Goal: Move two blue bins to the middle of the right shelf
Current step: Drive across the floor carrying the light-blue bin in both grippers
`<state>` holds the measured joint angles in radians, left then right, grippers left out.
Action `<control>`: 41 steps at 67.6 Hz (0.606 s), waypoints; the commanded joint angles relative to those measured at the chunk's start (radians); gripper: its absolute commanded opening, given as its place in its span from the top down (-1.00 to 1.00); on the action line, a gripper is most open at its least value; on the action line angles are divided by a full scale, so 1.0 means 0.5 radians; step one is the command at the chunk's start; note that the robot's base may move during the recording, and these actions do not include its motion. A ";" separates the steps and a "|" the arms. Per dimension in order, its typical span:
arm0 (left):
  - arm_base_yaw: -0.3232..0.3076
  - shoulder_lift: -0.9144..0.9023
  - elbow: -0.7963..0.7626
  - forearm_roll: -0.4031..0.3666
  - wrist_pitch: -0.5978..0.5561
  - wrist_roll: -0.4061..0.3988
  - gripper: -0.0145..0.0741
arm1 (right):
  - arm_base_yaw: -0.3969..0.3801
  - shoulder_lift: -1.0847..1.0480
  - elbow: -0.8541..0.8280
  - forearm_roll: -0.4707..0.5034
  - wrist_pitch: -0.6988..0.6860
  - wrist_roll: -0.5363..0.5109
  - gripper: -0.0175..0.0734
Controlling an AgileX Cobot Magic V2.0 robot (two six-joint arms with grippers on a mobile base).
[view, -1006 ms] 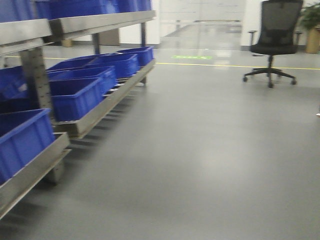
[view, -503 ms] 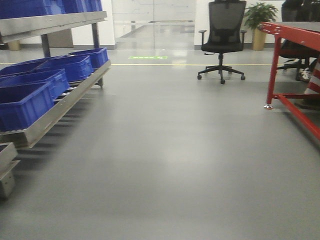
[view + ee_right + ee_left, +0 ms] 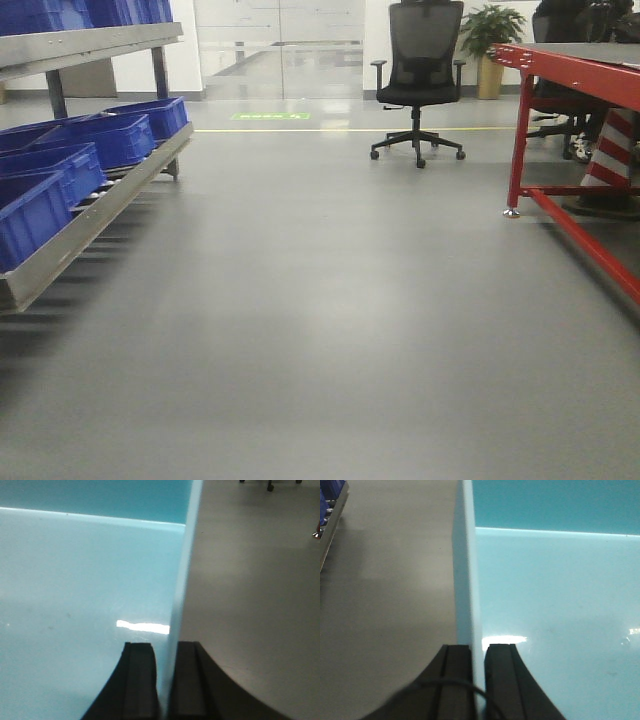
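Since the pale blue bin (image 3: 555, 595) is clenched by its left wall in the left hand (image 3: 477, 652) and by its right wall in the right hand (image 3: 167, 650), transport is judged under way, and the unseen right shelf must be reached next.

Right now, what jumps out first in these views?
The pale blue bin fills both wrist views, with the left gripper clamped on its left wall and the right gripper on its right wall. Ahead lies open grey floor, flanked by dark blue bins on a rack at the left and a red table at the right, a black office chair beyond.
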<state>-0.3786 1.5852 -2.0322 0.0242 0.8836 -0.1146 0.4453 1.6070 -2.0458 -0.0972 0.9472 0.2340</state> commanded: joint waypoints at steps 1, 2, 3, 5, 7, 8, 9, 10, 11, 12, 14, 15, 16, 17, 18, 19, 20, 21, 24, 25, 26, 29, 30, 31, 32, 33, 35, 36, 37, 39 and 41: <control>-0.013 -0.030 -0.032 -0.075 -0.130 0.000 0.92 | 0.009 -0.025 -0.021 0.044 -0.117 -0.029 0.95; -0.013 -0.030 -0.032 -0.075 -0.130 0.000 0.92 | 0.009 -0.025 -0.021 0.044 -0.117 -0.029 0.95; -0.013 -0.030 -0.032 -0.075 -0.130 0.000 0.92 | 0.009 -0.025 -0.021 0.044 -0.117 -0.029 0.95; -0.013 -0.030 -0.032 -0.075 -0.130 0.000 0.92 | 0.009 -0.025 -0.021 0.044 -0.117 -0.029 0.95; -0.013 -0.030 -0.032 -0.075 -0.130 0.000 0.92 | 0.009 -0.025 -0.021 0.044 -0.117 -0.029 0.95; -0.013 -0.030 -0.032 -0.075 -0.130 0.000 0.92 | 0.009 -0.025 -0.021 0.044 -0.117 -0.029 0.95; -0.013 -0.030 -0.032 -0.075 -0.130 0.000 0.92 | 0.009 -0.025 -0.021 0.044 -0.117 -0.029 0.95; -0.013 -0.030 -0.032 -0.075 -0.130 0.000 0.92 | 0.009 -0.025 -0.021 0.044 -0.117 -0.029 0.95; -0.013 -0.030 -0.032 -0.075 -0.130 0.000 0.92 | 0.009 -0.025 -0.021 0.044 -0.117 -0.029 0.95; -0.013 -0.030 -0.032 -0.075 -0.130 0.000 0.92 | 0.009 -0.025 -0.021 0.044 -0.117 -0.029 0.95; -0.013 -0.030 -0.032 -0.075 -0.130 0.000 0.92 | 0.009 -0.025 -0.021 0.044 -0.117 -0.029 0.95; -0.013 -0.030 -0.032 -0.075 -0.130 0.000 0.92 | 0.009 -0.025 -0.021 0.044 -0.117 -0.029 0.95; -0.013 -0.030 -0.032 -0.075 -0.130 0.000 0.92 | 0.009 -0.025 -0.021 0.044 -0.117 -0.029 0.95; -0.013 -0.030 -0.032 -0.075 -0.130 0.000 0.92 | 0.009 -0.025 -0.021 0.044 -0.117 -0.029 0.95; -0.013 -0.030 -0.032 -0.075 -0.130 0.000 0.92 | 0.009 -0.025 -0.021 0.044 -0.117 -0.029 0.95; -0.013 -0.030 -0.032 -0.075 -0.130 0.000 0.92 | 0.009 -0.025 -0.021 0.044 -0.117 -0.029 0.95; -0.013 -0.030 -0.032 -0.075 -0.130 0.000 0.92 | 0.009 -0.025 -0.021 0.044 -0.117 -0.029 0.95; -0.013 -0.030 -0.032 -0.075 -0.130 0.000 0.92 | 0.009 -0.025 -0.021 0.044 -0.117 -0.029 0.95; -0.013 -0.030 -0.032 -0.075 -0.130 0.000 0.92 | 0.009 -0.025 -0.021 0.044 -0.117 -0.029 0.95; -0.013 -0.030 -0.032 -0.075 -0.130 0.000 0.92 | 0.009 -0.025 -0.021 0.044 -0.117 -0.029 0.95; -0.013 -0.030 -0.032 -0.075 -0.130 0.000 0.92 | 0.009 -0.025 -0.021 0.044 -0.117 -0.029 0.95; -0.013 -0.030 -0.032 -0.075 -0.130 0.000 0.92 | 0.009 -0.025 -0.021 0.044 -0.117 -0.029 0.95; -0.013 -0.030 -0.032 -0.075 -0.130 0.000 0.92 | 0.009 -0.025 -0.021 0.044 -0.117 -0.029 0.95; -0.013 -0.030 -0.032 -0.075 -0.130 0.000 0.92 | 0.009 -0.025 -0.021 0.044 -0.117 -0.029 0.95; -0.013 -0.030 -0.032 -0.075 -0.130 0.000 0.92 | 0.009 -0.025 -0.021 0.044 -0.117 -0.029 0.95; -0.013 -0.030 -0.032 -0.075 -0.130 0.000 0.92 | 0.009 -0.025 -0.021 0.044 -0.117 -0.029 0.95; -0.013 -0.030 -0.032 -0.075 -0.130 0.000 0.92 | 0.009 -0.025 -0.021 0.044 -0.117 -0.029 0.95; -0.013 -0.030 -0.032 -0.075 -0.130 0.000 0.92 | 0.009 -0.025 -0.021 0.044 -0.117 -0.029 0.95; -0.013 -0.030 -0.032 -0.075 -0.130 0.000 0.92 | 0.009 -0.025 -0.021 0.044 -0.117 -0.029 0.95; -0.013 -0.030 -0.032 -0.075 -0.130 0.000 0.92 | 0.009 -0.025 -0.021 0.044 -0.117 -0.029 0.95; -0.013 -0.030 -0.032 -0.075 -0.130 0.000 0.92 | 0.009 -0.025 -0.021 0.044 -0.117 -0.029 0.95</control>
<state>-0.3786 1.5852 -2.0322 0.0274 0.8836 -0.1146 0.4453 1.6070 -2.0458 -0.0972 0.9472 0.2357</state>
